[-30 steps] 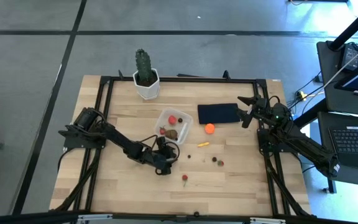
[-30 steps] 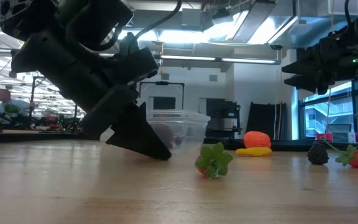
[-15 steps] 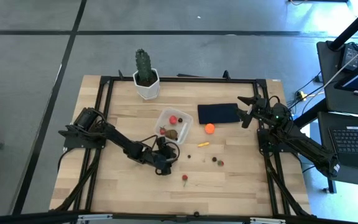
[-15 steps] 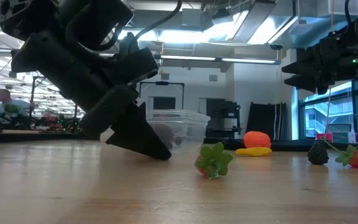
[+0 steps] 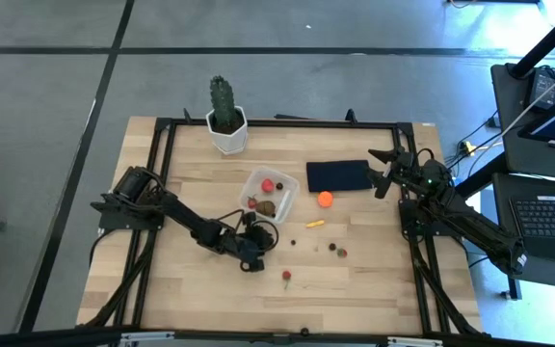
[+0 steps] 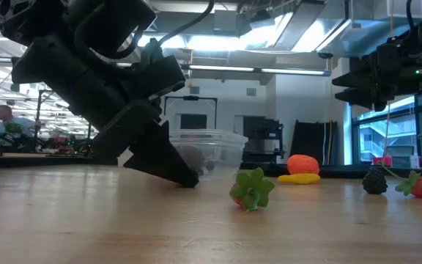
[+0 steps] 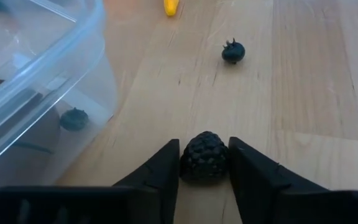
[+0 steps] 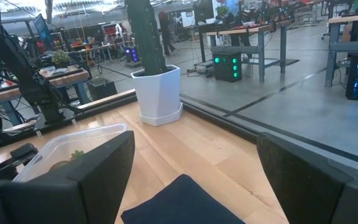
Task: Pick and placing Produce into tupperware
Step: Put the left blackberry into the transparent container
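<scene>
Produce is partly sorted: the tupperware (image 5: 269, 192) already holds a red piece (image 5: 268, 185), a brown lump (image 5: 268, 205) and a small reddish bit beside them. My left gripper (image 7: 204, 163) is low on the table just in front of the container, and its two fingers pinch a dark, bumpy berry (image 7: 204, 155) that sits on the wood, touching both pads. By my reckoning this is the grasp step, with the lift and the carry to the container yet to come. Left on the table are an orange ball (image 5: 325, 200) near the navy rectangle (image 5: 338, 175), a yellow sliver (image 5: 314, 224), a tiny dark berry (image 7: 233, 51), a leafy red piece (image 5: 285, 277), and a dark and a red piece together (image 5: 337, 251). My right gripper (image 5: 386, 171) waits with fingers spread wide over the table's far right, holding nothing. I judge the job roughly a third done.
</scene>
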You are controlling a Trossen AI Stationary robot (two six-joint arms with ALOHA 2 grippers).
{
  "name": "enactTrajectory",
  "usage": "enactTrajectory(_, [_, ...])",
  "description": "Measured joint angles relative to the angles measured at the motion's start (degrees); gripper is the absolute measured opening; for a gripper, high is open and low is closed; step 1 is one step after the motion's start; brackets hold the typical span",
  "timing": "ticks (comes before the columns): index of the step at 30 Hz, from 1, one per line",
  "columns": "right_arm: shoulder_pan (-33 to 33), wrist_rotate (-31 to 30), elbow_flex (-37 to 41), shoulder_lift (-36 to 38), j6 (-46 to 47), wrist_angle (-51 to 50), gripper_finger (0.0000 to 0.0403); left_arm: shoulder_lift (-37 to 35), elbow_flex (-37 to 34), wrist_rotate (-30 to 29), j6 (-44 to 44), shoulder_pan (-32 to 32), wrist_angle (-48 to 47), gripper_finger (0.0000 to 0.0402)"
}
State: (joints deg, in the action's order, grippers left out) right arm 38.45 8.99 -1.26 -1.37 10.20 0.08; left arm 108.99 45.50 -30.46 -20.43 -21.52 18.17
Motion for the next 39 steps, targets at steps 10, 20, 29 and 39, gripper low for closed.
enactTrajectory(10, [0.0,0.0,0.0,0.0,0.0,0.0,0.0339,-0.6,-0.1,0.0,0.2,0.0,-0.7,0.0117])
enactTrajectory(20, [0.0,0.0,0.0,0.0,0.0,0.0,0.0339,-12.6,-0.1,0.7,0.9,-0.2,-8.3,0.0098])
enactTrajectory(29, [0.0,0.0,0.0,0.0,0.1,0.0,0.0339,-21.6,0.0,-1.6,5.8,8.7,-14.6,0.0096])
enactTrajectory(39, [0.0,0.0,0.0,0.0,0.2,0.0,0.0339,-21.0,0.0,6.6,4.5,21.4,-16.4,0.0121])
